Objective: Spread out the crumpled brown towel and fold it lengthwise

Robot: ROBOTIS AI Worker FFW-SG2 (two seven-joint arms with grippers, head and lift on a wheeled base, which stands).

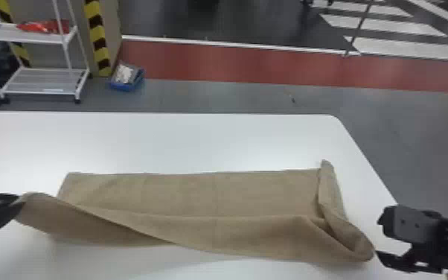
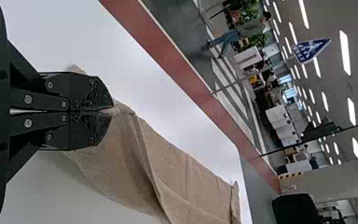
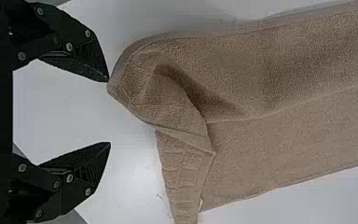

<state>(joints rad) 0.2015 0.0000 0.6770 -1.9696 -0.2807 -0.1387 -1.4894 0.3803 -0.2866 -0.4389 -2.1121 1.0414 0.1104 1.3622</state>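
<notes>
My left gripper (image 1: 18, 203) is at the left end of the brown towel (image 1: 197, 193), holding its near left corner. In the left wrist view, that gripper (image 2: 109, 111) is shut on the towel (image 2: 135, 154). The towel stretches across the table with its near part turned over toward the middle; its right end is bunched and folded over. My right gripper (image 1: 377, 238) stands just beyond the towel's right end. The right wrist view has this gripper (image 3: 108, 112) open, one fingertip at the edge of the towel (image 3: 270, 84), nothing between the fingers.
The white table (image 1: 182, 141) lies under the towel, its right edge slanting past the towel's right end. On the floor beyond stand a white shelf cart (image 1: 35, 35) and a small blue box (image 1: 125, 86).
</notes>
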